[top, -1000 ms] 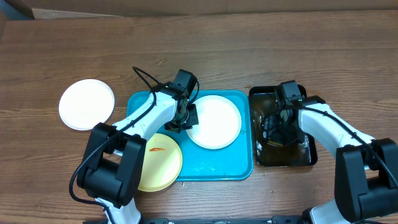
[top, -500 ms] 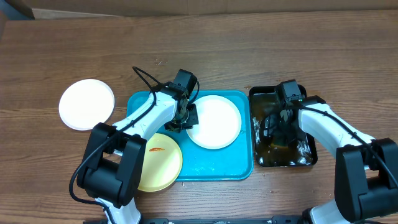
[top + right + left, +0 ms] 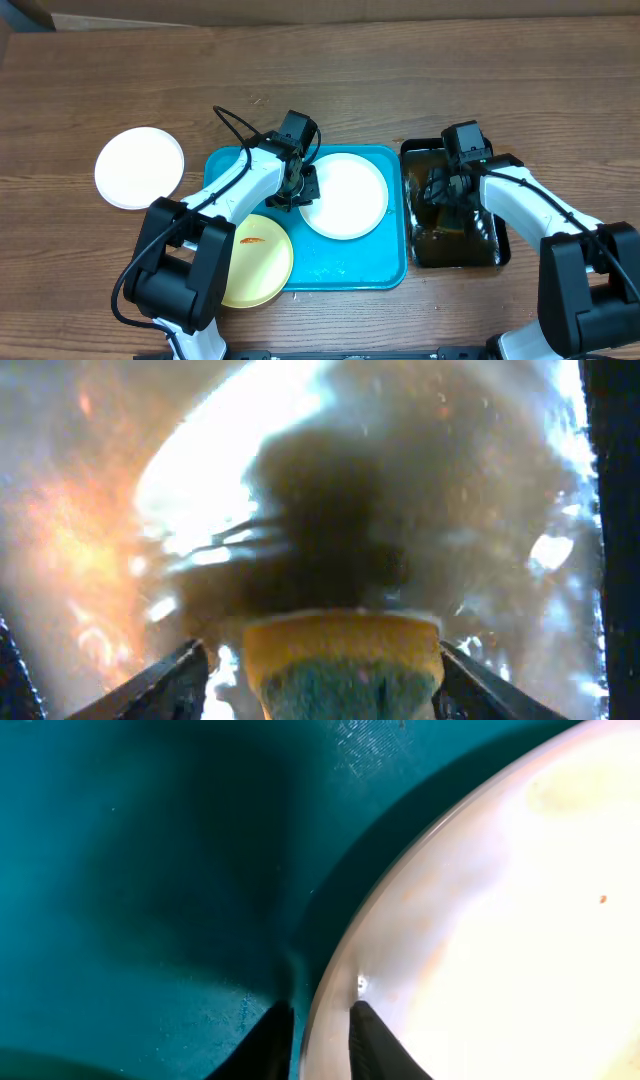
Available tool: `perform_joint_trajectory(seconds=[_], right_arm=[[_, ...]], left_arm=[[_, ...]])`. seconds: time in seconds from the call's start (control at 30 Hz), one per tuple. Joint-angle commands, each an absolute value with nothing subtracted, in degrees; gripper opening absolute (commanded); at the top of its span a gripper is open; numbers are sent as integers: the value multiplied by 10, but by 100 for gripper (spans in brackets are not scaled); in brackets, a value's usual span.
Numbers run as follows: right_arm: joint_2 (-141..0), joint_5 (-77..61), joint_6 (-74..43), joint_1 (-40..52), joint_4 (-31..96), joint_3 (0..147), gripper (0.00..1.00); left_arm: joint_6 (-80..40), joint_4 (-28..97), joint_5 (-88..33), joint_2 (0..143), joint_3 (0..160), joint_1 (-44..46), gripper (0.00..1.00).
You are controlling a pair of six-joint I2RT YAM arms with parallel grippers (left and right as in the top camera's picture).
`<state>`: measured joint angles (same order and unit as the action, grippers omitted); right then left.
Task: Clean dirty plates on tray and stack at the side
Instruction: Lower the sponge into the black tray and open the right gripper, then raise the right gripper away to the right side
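Left end effector [image 3: 320, 1042]: slightly open around the rim of the white plate [image 3: 500, 920]; to be held steady.
Right end effector [image 3: 320, 678]: sponge [image 3: 340, 650] gripped, basin [image 3: 460, 250] water just beyond; to be soaked fully.

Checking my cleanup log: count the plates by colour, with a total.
White plates: 2
Pale yellow plate: 1
Total: 3
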<state>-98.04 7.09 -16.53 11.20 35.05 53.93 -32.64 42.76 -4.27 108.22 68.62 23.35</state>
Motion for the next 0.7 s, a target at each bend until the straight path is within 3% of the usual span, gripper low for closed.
perform_joint_trajectory(seconds=[0.0,0.3,0.47,0.67], right_arm=[[-978,76,-167,97,360,564,72],[-978,72,-167,-3,485,715,74],[-978,73,-167,-74,486,724,100],[-978,48,-167,-134,502,724,100]], left_arm=[[-319,425,-45,1083,691,233,23],[-317,426,-42,1084,689,234,20],[-317,416,-38,1092,685,241,22],[-317,411,-41,1108,685,242,24]])
